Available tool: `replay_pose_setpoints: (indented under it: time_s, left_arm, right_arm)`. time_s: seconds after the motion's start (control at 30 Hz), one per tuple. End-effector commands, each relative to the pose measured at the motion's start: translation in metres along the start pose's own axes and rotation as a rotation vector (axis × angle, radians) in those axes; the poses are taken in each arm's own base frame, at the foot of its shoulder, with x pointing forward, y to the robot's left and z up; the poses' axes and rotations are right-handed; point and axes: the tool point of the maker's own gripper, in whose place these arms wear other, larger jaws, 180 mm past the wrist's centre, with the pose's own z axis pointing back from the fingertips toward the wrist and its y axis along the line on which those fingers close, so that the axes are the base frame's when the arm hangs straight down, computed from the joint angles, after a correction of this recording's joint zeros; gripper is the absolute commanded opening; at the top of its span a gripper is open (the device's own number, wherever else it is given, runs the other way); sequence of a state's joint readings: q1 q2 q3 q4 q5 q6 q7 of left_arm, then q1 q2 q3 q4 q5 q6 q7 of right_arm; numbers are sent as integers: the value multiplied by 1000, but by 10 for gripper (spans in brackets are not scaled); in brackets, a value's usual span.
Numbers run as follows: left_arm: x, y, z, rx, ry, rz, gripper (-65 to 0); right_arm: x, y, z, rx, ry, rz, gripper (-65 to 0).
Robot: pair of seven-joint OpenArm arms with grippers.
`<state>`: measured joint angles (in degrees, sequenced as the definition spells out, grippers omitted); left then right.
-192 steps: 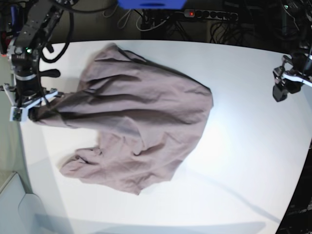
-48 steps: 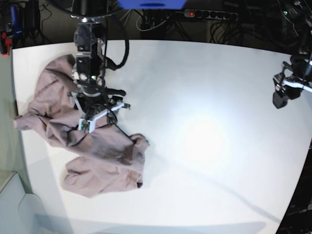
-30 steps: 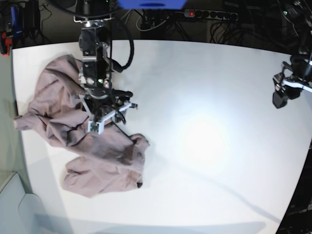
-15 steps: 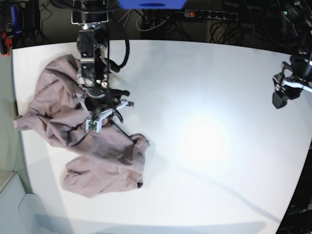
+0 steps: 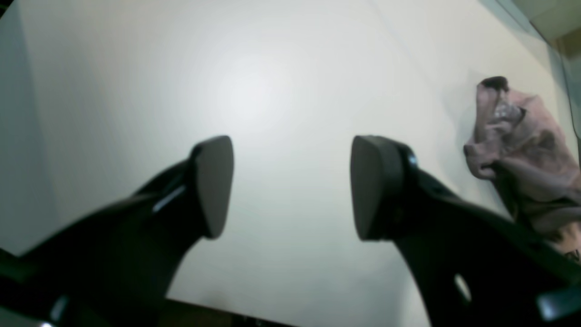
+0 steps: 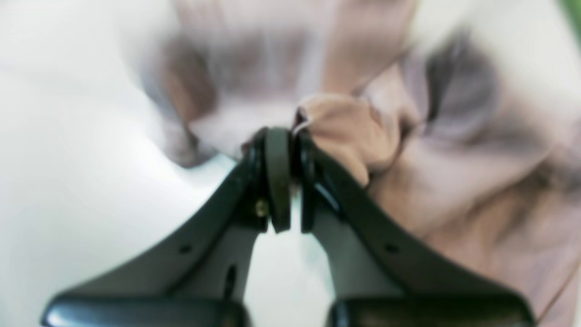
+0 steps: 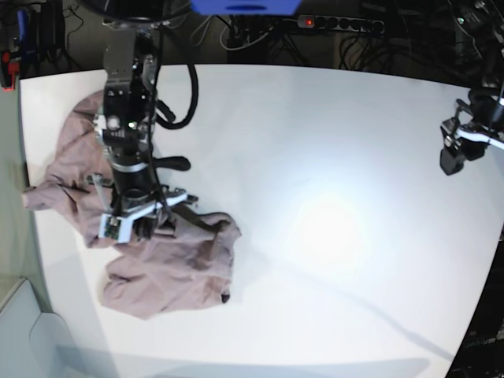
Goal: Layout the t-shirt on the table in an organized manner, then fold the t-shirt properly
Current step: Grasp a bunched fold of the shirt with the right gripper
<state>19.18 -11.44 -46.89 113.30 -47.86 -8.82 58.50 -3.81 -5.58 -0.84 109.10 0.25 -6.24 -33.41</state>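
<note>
The t-shirt (image 7: 157, 252) lies crumpled at one side of the table (image 7: 339, 142), so laying out is the step in hand. The right gripper (image 6: 285, 181) pinches a fold; next it must pull this outward. The left gripper (image 5: 290, 186) (far away) is spread, empty.

Robotics lab, white table (image 7: 331, 142), power strip (image 7: 339, 24), tangled cables (image 7: 260, 43) behind, dark surroundings

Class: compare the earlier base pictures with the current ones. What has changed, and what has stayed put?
The right gripper moved toward the near-left and closed on a fold of the crumpled mauve-pink cotton t-shirt. The left gripper remains open and parked over the white table.
</note>
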Motion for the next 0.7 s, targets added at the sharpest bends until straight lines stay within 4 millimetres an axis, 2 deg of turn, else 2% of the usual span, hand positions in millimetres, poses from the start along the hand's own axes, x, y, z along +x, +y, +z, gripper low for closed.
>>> replay_pose_setpoints:
  time_s: [0.0,0.13,0.2,0.27,0.33,0.4,0.57,0.67]
  left_arm:
    - [13,-4,3,-14,-39,-17,-254]
    - [14,-3,3,-13,-40,-18,-255]
    - [14,-3,4,-10,-40,-19,-255]
    - [14,-3,4,-10,-40,-19,-255]
    - [16,-2,4,-8,-41,-26,-255]
    - [16,-1,4,-6,-40,-31,-255]
    - [17,-2,4,-8,-43,-31,-255]
    - [17,-5,2,-16,-44,-31,-255]
  right_arm:
    - [29,4,6,12,-89,-8,-650]
    - [71,7,17,22,-204,-21,-650]
    - [82,8,16,24,-232,-24,-650]
    - [84,10,16,30,-237,-27,-650]
    - [76,21,17,58,-214,-35,-650]
    - [55,38,21,107,-160,-90,-650]
    - [23,64,32,188,-76,-113,-650]
    - [11,85,41,251,-43,-113,-650]
